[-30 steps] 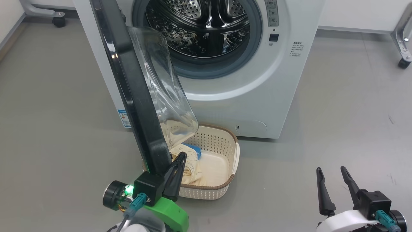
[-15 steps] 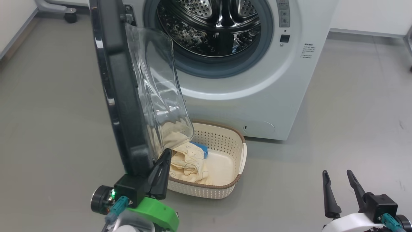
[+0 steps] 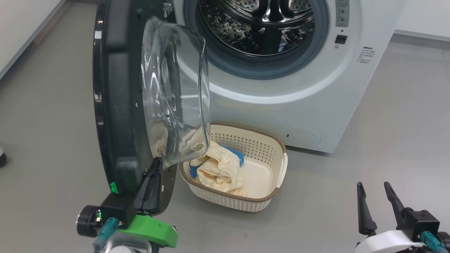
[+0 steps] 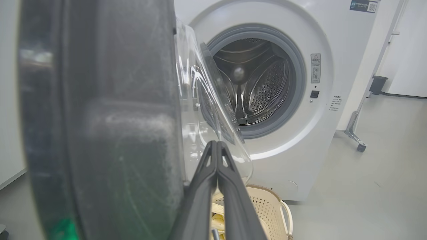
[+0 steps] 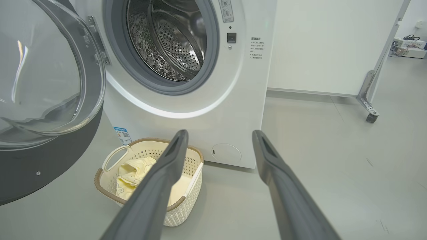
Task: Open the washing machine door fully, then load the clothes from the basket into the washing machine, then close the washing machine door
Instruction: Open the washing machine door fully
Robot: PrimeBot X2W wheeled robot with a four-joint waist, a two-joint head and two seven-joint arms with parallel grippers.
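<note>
The washing machine door stands swung out to the left, its clear glass bowl facing the white washing machine and its open steel drum. My left gripper is shut, with nothing between its fingers, and lies against the door's inner side near its lower edge. On the floor below the opening sits the cream basket, holding pale cream clothes and a blue cloth. My right gripper hangs open at the lower right, well away from the basket.
Grey floor surrounds the machine. A metal frame leg on a caster stands to the machine's right by a white panel. A pale wall runs along the far left, and a small dark wheel sits at the left edge.
The head camera has shifted. The door has swung further open to the left, with my shut left gripper moving along its lower edge. The right gripper stays open in place.
</note>
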